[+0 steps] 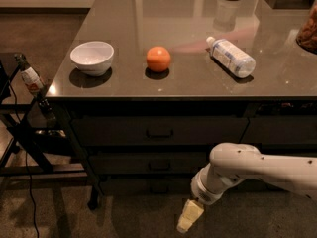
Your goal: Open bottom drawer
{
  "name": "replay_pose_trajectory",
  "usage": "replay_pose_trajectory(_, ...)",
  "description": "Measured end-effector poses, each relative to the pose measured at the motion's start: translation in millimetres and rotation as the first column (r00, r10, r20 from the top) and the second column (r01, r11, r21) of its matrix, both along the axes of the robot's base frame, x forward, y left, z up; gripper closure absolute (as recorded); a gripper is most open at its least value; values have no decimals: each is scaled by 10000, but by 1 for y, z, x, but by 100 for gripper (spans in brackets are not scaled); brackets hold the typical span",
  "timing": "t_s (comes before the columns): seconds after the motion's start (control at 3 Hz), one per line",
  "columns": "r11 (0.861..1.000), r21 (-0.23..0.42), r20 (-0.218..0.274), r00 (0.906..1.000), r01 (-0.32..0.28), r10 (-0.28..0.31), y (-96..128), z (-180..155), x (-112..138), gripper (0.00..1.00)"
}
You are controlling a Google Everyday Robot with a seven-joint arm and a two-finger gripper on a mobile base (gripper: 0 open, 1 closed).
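Observation:
The bottom drawer (pixel 141 186) is the lowest dark front of the stack under the counter; it is shut and its handle is lost in shadow. Above it are the middle drawer (pixel 159 165) and the top drawer (pixel 159 132), each with a small black bar handle. My gripper (pixel 189 216), cream-coloured, hangs from the white arm (pixel 257 170) that comes in from the right. It points down towards the floor, in front of and just below the bottom drawer's right part, and is apart from it.
On the counter (pixel 188 86) stand a white bowl (pixel 92 57) and an orange (pixel 158 59), and a plastic bottle (pixel 231 56) lies on its side. A black stand (pixel 29 138) with cables is at the left. A narrower drawer stack (pixel 282 130) is at the right.

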State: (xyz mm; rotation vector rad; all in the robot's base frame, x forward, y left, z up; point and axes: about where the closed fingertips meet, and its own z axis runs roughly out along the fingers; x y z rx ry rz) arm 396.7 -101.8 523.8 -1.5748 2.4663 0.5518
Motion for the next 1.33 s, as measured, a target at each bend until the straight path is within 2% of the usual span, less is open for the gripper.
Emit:
replay_pose_trajectory(0.33,9992,233,-331,9990,312,-305,0,-48,10,0)
replay_pose_trajectory(0.67,9992,234,-332,9990,314,-306,0,-48,10,0)
replay_pose_trajectory(1.0,9971,463,-535,9969,598,-573,-3,-78,18,0)
replay_pose_trajectory(1.33,9933,912,-151,9975,705,-695,-4,-153,68,0)
